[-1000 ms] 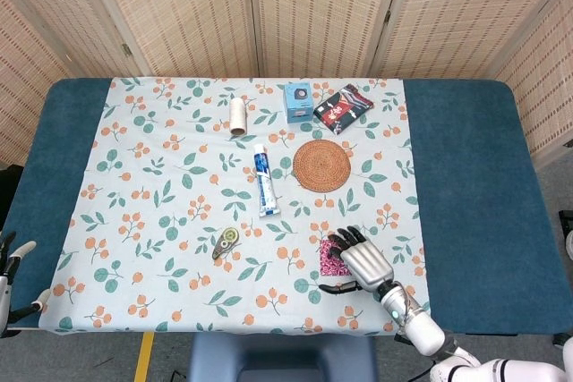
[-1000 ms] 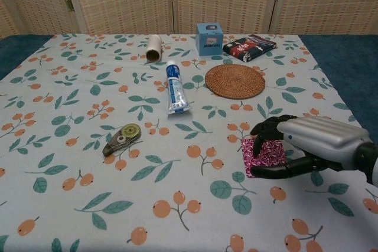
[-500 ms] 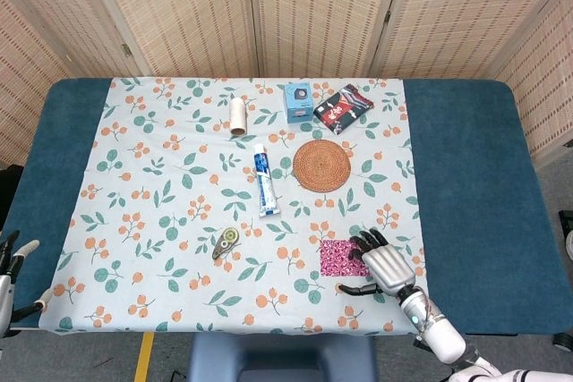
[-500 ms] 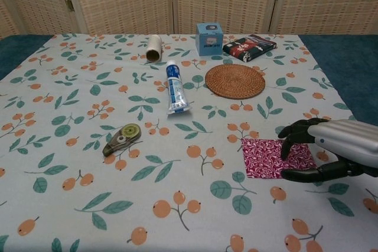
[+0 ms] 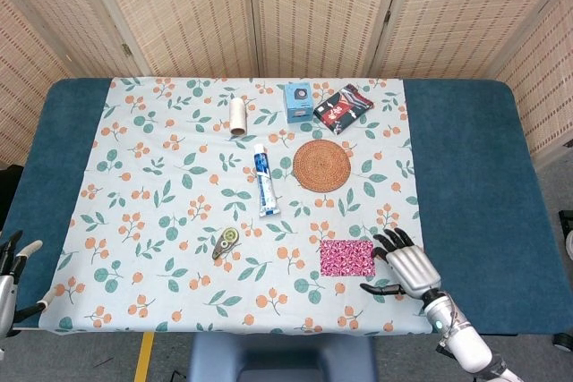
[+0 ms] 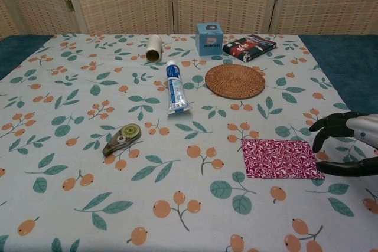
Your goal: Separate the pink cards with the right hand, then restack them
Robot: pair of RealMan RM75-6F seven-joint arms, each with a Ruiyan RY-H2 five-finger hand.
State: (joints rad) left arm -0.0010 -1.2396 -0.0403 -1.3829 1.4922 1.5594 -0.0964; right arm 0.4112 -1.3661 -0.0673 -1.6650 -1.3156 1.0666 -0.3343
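Observation:
The pink patterned cards (image 5: 346, 258) (image 6: 280, 158) lie flat on the floral cloth (image 5: 179, 221) as one wide strip, near the front right. My right hand (image 5: 407, 266) (image 6: 348, 144) hovers just right of the strip's right end. Its fingers are apart and loosely curved, the thumb reaches toward the cards' near corner, and it holds nothing. Only part of my left hand (image 5: 13, 261) shows, at the head view's bottom left edge off the cloth. Its fingers are spread and empty.
A correction tape roller (image 5: 225, 242) (image 6: 121, 138) lies left of the cards. Behind them are a toothpaste tube (image 5: 265, 180), a woven coaster (image 5: 321, 165), a blue box (image 5: 299, 102), a dark packet (image 5: 343, 108) and a paper roll (image 5: 237, 116).
My right hand slid rightward off the cards, which went from a narrow stack under the hand to a wide spread strip. The left hand has hardly moved.

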